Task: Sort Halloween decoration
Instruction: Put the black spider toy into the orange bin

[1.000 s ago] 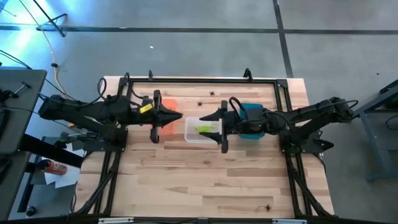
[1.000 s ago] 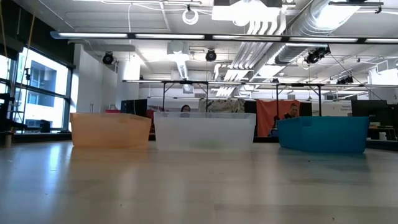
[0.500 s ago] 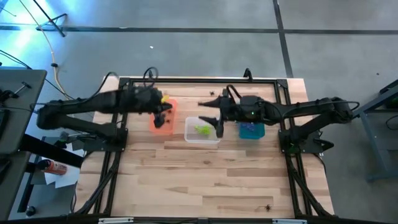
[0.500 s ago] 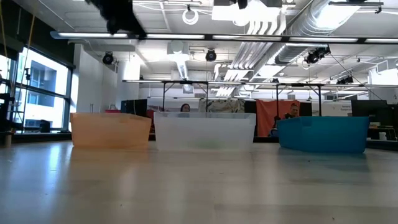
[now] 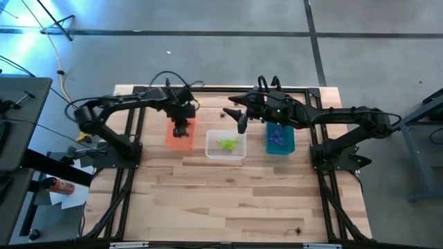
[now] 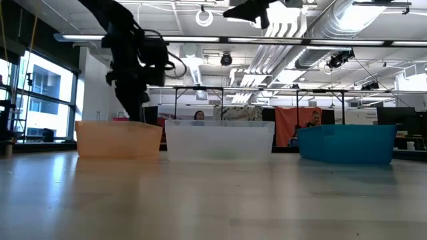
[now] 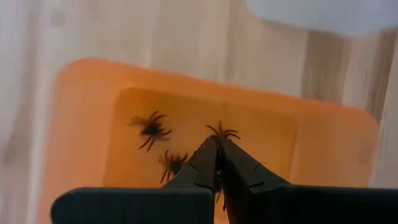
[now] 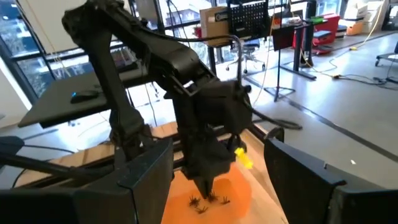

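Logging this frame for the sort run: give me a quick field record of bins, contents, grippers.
orange bin: black spiders inside
clear bin: green pieces inside
teal bin: purple pieces inside
left gripper: shut, pointing down into orange bin; whether it holds a spider, cannot tell
right gripper: open, raised by the clear bin's far edge
loose items: two dark spiders on table beyond bins

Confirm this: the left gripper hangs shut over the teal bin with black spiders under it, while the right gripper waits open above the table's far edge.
Wrong bin. The left gripper, fingers shut, hangs over the orange bin, not the teal bin; the left wrist view shows the black spiders on its orange floor. The rest holds: the right gripper is open near the table's far edge, as the high view shows.
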Available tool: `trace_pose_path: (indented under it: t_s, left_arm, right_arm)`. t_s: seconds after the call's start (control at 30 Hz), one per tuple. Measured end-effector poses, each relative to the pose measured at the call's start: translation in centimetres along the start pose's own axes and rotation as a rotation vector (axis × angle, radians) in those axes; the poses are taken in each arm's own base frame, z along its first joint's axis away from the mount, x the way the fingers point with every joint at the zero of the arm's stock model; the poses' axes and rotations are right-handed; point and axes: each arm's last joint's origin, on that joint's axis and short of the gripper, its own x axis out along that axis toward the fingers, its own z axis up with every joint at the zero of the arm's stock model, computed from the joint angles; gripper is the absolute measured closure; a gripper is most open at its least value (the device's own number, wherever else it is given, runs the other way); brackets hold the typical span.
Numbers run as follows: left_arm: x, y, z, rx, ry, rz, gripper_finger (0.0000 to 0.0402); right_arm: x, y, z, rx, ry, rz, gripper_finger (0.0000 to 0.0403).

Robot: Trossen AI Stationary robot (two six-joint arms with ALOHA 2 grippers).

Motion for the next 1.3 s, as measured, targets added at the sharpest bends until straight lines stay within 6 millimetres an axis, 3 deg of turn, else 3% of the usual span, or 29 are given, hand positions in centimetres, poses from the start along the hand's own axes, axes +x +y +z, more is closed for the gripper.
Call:
trace_pose_path:
  t_s: [0.3,0.77,0.9,1.07,1.3]
  left_arm:
    - [4.2,1.3,0.3,0.187,0.122,0.03,0.0401]
    - [4.9,1.6,0.5,0.123,0.121,0.039,0.0397]
    - [4.9,1.5,0.4,0.093,0.129,0.037,0.0364]
    - [4.2,1.3,0.3,0.067,0.125,0.039,0.0289]
    - [1.1,1.0,0.7,0.022,0.096,0.052,0.0208]
  right_arm:
    - [0.0,-0.3,-1.0,-0.02,0.103,-0.02,0.0155]
    - [-0.1,-0.4,-1.4,-0.03,0.147,-0.027,0.0155]
    - [-0.1,-0.4,-1.4,-0.03,0.147,-0.027,0.0155]
    - [-0.1,-0.4,-1.4,-0.048,0.147,-0.026,0.0155]
    - [-0.1,-0.4,-1.4,-0.074,0.148,-0.014,0.0155]
